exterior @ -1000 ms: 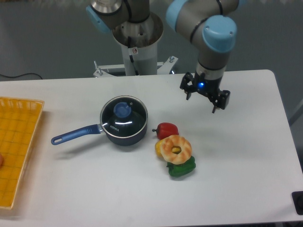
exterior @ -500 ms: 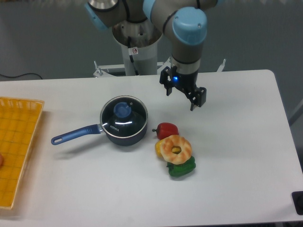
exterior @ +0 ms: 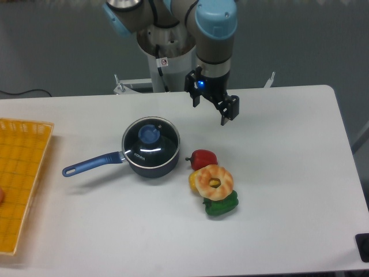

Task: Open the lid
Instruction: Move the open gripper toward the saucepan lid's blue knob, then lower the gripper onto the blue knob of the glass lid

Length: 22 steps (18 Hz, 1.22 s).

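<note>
Gripper (exterior: 209, 111) fingers are spread wide and hold nothing; it hangs above the table (exterior: 288, 173), up and right of the saucepan (exterior: 151, 149) and apart from it. Its arm comes down almost vertical from above. On the saucepan sits the lid (exterior: 151, 137), closed. At the left edge lies a yellow basket (exterior: 20, 173).

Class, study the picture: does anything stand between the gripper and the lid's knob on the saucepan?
Nothing visible does. The gripper hangs open above the table, up and to the right of the lid. The bare space between them holds no object; the red pepper and the bagel lie lower, off that line.
</note>
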Tool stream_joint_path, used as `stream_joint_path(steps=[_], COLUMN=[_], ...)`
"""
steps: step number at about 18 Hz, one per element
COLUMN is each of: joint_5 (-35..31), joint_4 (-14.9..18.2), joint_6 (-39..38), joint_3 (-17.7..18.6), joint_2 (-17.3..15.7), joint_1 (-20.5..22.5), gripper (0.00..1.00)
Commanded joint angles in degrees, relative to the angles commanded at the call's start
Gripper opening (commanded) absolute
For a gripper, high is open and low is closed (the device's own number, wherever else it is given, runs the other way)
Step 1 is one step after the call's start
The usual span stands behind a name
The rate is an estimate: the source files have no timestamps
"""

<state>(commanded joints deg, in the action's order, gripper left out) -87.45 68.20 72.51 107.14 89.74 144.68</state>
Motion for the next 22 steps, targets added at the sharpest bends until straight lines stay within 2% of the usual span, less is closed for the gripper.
stream_joint_path(steps=[4, 10, 15, 22], joint_5=[-5.1, -5.8, -6.7, -6.4], joint_4=[-0.2, -0.4, -1.0, -2.5], joint_6=[2.0, 1.3, -1.9, -4.4], joint_3=[1.6, 4.8, 7.5, 6.3], joint_2=[0.2, -0.5, -0.2, 0.9], joint_1=[-5.4, -11.8, -13.0, -12.9], gripper=[1.00, 1.00, 1.00, 1.00])
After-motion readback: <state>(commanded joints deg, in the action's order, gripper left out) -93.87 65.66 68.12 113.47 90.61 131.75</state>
